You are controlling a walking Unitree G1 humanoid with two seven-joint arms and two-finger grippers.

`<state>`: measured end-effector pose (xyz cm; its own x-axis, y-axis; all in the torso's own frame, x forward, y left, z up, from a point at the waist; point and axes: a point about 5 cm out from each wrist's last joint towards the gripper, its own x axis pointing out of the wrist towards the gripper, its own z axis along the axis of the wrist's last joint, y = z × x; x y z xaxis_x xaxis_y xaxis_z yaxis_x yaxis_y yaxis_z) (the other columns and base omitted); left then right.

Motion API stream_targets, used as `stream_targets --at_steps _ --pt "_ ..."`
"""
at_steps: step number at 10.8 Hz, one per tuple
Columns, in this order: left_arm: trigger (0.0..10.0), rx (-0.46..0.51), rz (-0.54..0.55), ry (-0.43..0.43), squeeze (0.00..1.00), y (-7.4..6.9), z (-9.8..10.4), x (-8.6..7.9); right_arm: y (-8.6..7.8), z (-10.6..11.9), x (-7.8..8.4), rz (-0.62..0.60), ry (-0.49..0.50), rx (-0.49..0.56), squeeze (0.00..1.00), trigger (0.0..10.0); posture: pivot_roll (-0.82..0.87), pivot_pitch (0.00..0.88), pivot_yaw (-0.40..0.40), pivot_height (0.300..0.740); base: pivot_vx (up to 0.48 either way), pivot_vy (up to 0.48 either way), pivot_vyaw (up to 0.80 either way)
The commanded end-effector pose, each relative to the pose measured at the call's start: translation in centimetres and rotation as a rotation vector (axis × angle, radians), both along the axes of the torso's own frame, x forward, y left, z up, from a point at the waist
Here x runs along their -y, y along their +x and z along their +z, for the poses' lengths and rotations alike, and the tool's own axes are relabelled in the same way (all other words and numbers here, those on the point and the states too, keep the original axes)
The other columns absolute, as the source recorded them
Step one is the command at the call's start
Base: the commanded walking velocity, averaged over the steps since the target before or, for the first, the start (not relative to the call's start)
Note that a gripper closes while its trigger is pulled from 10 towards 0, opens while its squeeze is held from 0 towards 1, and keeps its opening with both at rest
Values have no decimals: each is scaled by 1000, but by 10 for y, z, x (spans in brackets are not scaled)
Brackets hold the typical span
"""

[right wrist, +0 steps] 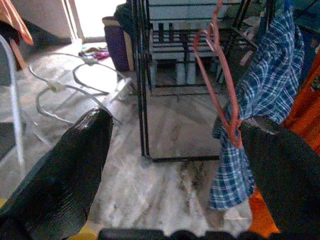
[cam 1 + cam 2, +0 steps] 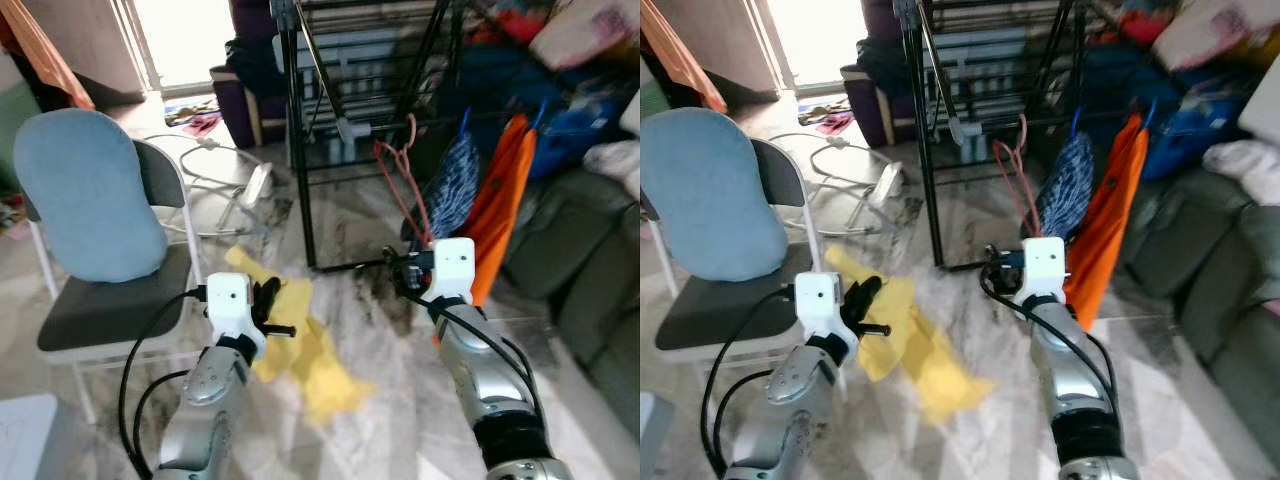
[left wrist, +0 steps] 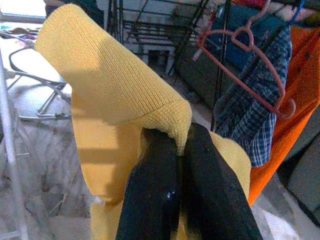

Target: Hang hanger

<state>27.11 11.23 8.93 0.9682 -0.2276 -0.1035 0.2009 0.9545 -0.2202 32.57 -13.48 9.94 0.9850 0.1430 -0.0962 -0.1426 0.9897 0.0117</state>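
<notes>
A thin red hanger (image 2: pixel 400 170) hangs by its hook from a bar of the black wire rack (image 2: pixel 300 150), next to a blue plaid shirt (image 2: pixel 455 185) and an orange garment (image 2: pixel 505 200). My right gripper (image 2: pixel 400 270) is open just below and in front of it. In the right wrist view the red hanger (image 1: pixel 220 75) dangles between the spread fingers (image 1: pixel 75 165), its lower corner close to one finger's inner edge. My left gripper (image 2: pixel 268 300) is shut on a yellow knit cloth (image 2: pixel 310 360), which drapes to the floor. The left wrist view shows the yellow cloth (image 3: pixel 110 90) pinched between the fingertips (image 3: pixel 155 165).
A folding chair with a blue cushion (image 2: pixel 90 200) stands at my left. White cables (image 2: pixel 215 175) lie on the marble floor behind it. A grey sofa (image 2: pixel 590 260) piled with clothes borders the right side. The rack's upright stands between the two arms.
</notes>
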Motion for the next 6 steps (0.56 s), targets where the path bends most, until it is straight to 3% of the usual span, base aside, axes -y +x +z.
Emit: stream_targets --at_steps 1,4,6 --pt "10000 66 -1 -19 0 2 12 0 1 3 -1 4 -4 9 0 10000 -66 0 43 740 0 0 0" --pt "10000 68 -5 -26 0 2 12 1 1 3 0 4 -8 8 0 10000 -69 0 43 740 364 0 -592" --pt "10000 68 -8 -27 0 2 12 2 1 3 0 6 -9 9 0 10000 -71 0 41 740 435 0 0"
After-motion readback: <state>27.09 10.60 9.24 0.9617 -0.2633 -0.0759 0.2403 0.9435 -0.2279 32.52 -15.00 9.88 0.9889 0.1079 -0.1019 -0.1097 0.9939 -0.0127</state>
